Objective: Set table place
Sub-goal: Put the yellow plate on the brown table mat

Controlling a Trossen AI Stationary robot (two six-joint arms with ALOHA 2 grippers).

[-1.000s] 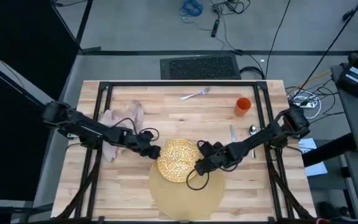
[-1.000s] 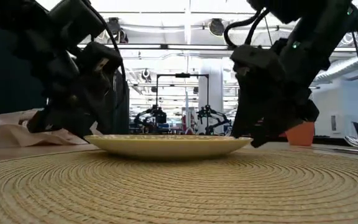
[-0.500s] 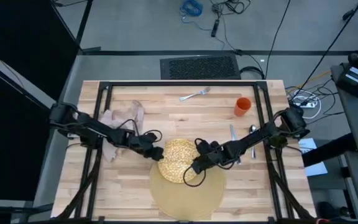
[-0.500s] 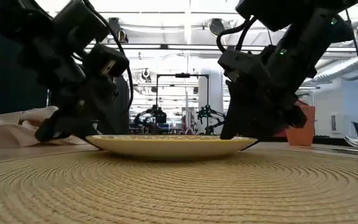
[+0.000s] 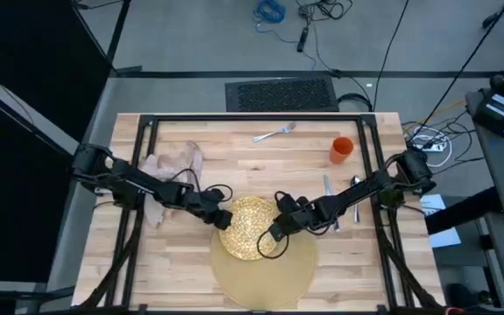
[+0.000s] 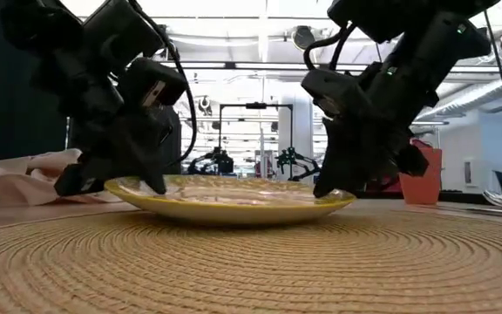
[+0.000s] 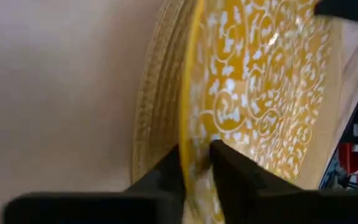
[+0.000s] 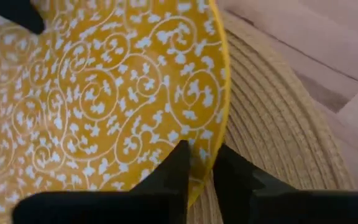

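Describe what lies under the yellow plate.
The round placemat lies under the plate, whose near edge is at the table's edge. The left gripper and right gripper pinch its rim. What the plate covers is hidden.

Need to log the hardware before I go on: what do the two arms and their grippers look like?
Both arms are dark, jointed, slim-linked, with black cables looping along them. The left gripper and right gripper are chunky black blocks, each ending in two flat, dark, matte fingers. A small green light shows on the right arm in the low view. No other markings are legible.
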